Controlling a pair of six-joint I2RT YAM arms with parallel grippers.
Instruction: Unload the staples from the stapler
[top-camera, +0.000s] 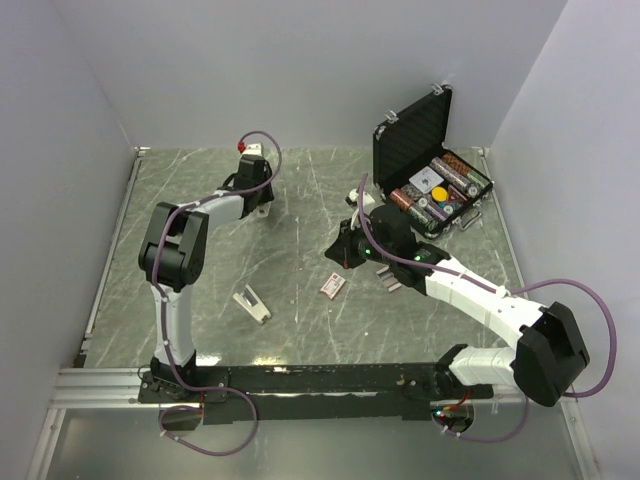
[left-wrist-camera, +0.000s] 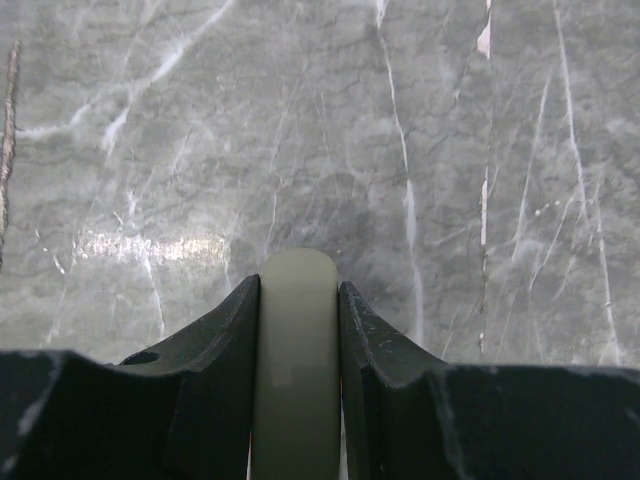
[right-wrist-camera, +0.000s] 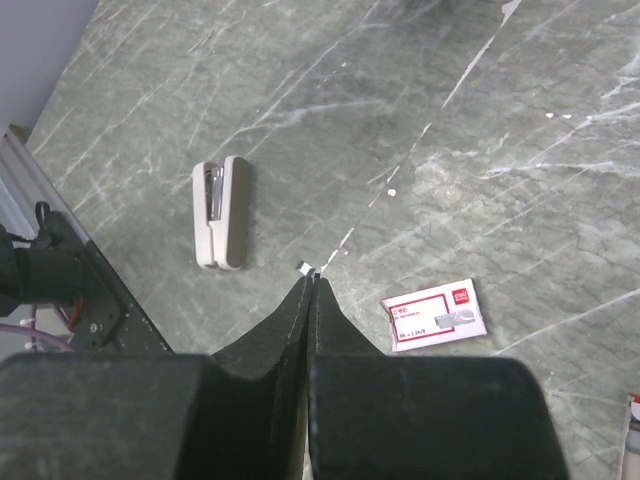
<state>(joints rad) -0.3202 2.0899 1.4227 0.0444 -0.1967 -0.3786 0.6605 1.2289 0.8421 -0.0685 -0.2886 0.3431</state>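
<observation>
The cream stapler (right-wrist-camera: 221, 212) lies swung open on the grey marble table (right-wrist-camera: 480, 120), with a grey metal strip showing in its channel. In the top view the stapler (top-camera: 252, 304) is at front left of centre. My right gripper (right-wrist-camera: 311, 278) is shut, raised over the table between the stapler and the pink-and-white box (right-wrist-camera: 435, 314). Nothing is seen sticking out at its tips. My left gripper (left-wrist-camera: 298, 290) is far back left (top-camera: 258, 200), shut on a pale rounded bar (left-wrist-camera: 296, 350); what that bar is cannot be told.
An open black case (top-camera: 420, 160) full of small items stands at the back right. The pink-and-white box (top-camera: 333, 285) lies mid-table by the right arm. White walls enclose the table, and a metal rail (top-camera: 300, 380) runs along the near edge.
</observation>
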